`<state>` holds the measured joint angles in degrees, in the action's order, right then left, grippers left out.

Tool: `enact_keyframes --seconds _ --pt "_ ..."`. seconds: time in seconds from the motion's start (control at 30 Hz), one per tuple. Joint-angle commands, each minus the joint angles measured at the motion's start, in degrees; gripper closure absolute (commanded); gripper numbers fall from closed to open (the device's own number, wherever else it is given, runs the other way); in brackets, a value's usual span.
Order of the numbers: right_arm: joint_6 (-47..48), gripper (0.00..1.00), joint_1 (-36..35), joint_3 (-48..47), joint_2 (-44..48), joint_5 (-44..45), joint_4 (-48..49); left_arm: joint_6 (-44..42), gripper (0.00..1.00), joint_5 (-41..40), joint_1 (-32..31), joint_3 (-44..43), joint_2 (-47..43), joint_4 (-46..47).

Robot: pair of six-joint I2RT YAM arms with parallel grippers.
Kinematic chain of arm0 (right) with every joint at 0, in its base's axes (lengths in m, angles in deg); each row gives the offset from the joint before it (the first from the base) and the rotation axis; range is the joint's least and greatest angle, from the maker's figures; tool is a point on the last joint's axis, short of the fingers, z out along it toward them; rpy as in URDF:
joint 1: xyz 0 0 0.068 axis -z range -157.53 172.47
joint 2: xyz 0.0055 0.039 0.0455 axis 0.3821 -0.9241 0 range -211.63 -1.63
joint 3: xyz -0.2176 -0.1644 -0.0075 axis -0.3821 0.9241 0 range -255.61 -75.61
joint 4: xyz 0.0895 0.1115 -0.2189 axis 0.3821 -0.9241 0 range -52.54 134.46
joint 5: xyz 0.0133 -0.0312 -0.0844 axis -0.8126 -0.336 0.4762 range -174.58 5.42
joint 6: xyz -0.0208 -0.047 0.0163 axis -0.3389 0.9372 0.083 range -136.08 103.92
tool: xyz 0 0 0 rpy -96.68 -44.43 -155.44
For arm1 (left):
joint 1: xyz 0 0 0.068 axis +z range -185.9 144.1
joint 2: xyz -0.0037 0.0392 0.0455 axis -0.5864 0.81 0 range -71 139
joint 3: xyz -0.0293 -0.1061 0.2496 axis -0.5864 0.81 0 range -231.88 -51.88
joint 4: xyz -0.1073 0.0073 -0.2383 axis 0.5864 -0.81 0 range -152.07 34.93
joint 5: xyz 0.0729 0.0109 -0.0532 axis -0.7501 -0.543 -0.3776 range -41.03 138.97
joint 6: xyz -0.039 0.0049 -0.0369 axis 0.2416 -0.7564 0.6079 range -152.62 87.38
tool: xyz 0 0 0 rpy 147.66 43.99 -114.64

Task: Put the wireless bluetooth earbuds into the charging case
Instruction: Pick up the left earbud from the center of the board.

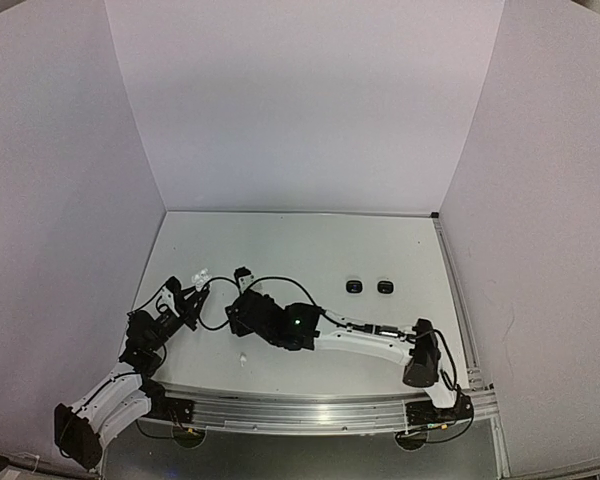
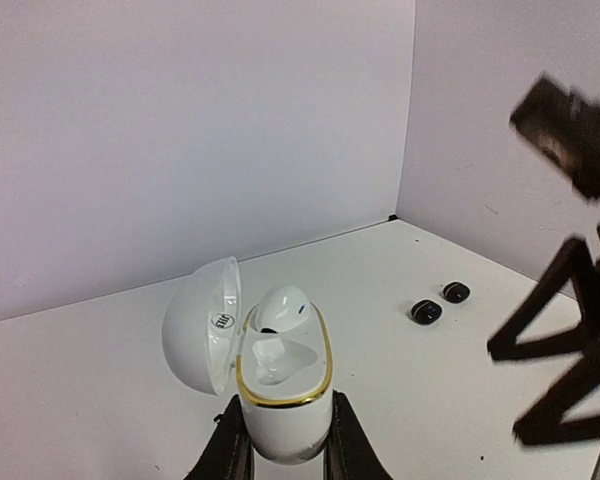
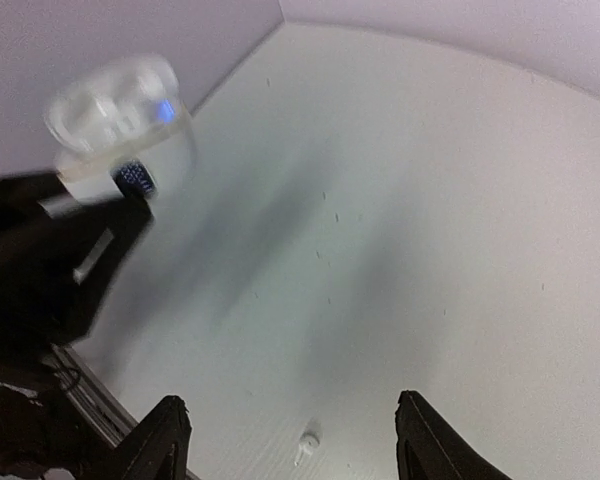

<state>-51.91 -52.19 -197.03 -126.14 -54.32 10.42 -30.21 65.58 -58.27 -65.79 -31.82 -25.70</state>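
"Where are the earbuds?"

"One white earbud (image 2: 280, 308) sits in the open charging case (image 2: 280, 405) — left claw (image 2: 285, 445) clamped on that case. A second earbud (image 3: 305, 445) lies on the table (image 3: 450, 200), right claw (image 3: 290, 405) spread apart over it."

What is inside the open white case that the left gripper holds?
One white earbud sits at the far side of the white case. The near socket looks empty. The left gripper covers the case's lower sides, and the earbud hides the socket beneath it.
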Motion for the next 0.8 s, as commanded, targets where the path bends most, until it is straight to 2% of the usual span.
enact_keyframes --seconds 0.0,0.17,0.33,0.67,0.77 --pt "-8.7 0.32 -0.1 -4.5 -10.1 -10.1 -16.8 -2.3 1.00 -5.8 -1.1 -2.9 -0.2 0.2" --pt "-8.7 0.43 -0.1 -11.7 -18.7 -16.0 -18.9 -4.0 1.00 -5.4 -2.1 -2.6 -0.8 0.0" --pt "-8.1 0.45 0.1 -15.8 -23.7 -17.2 -18.9 -3.7 1.00 -4.4 -2.6 -2.5 -0.3 0.5" --pt "-6.5 0.53 0.6 -19.3 -26.4 -18.7 -18.4 -4.1 1.00 -3.6 -2.9 -2.1 -0.4 0.7" --pt "-5.6 0.61 0.9 -20.4 -27.6 -18.2 -18.2 -4.0 1.00 -3.6 -2.9 -2.2 -0.1 0.7"
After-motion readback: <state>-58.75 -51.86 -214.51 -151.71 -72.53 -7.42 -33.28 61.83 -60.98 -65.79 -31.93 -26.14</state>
